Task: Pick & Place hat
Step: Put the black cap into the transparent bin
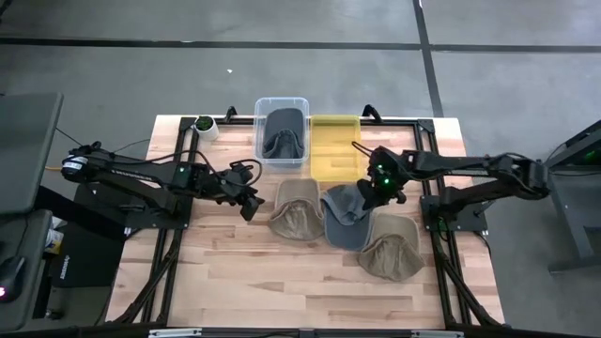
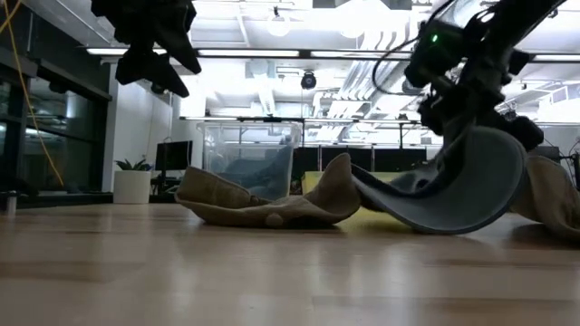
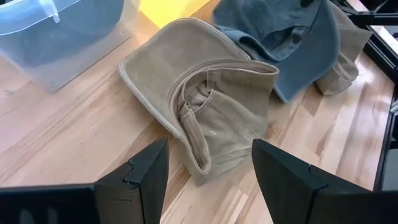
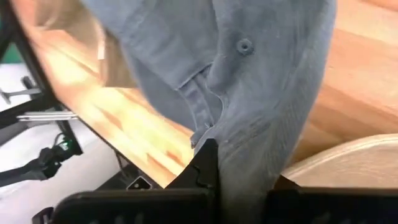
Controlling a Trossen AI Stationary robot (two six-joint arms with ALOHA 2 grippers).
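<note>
Grey hat: the grey hat [image 1: 346,218] lay at the middle of the table, between two tan ones, its crown end gathered up under the right gripper [image 1: 368,191]; in the low view its brim [image 2: 471,181] curved clear of the wood while the lower edge appeared to rest on the boards.
Right gripper: its jaws were closed on a fold of the grey hat's cloth, the fabric pinched between the dark fingers [image 4: 205,163] in the right wrist view.
Stage: the pick looked made and the lift barely begun; the carry and the drop were judged not yet done for this hat.
Neighbours: the tan hat [image 1: 299,209] on the left arm's side lay upside down just beside the grey hat, touching or overlapping it, and a second tan hat [image 1: 391,249] sat on the other side, nearer the front edge, its edge under or against the grey one.
Left gripper: the left gripper [image 1: 250,202] hung just beside the first tan hat with jaws apart and nothing between them.
Clear bin: the clear bin [image 1: 282,105] at the back already held one dark hat [image 1: 284,134].
Yellow tray: the yellow tray [image 1: 334,139] beside it showed nothing inside.
Left to do: three hats were not yet binned, by this count.
</note>
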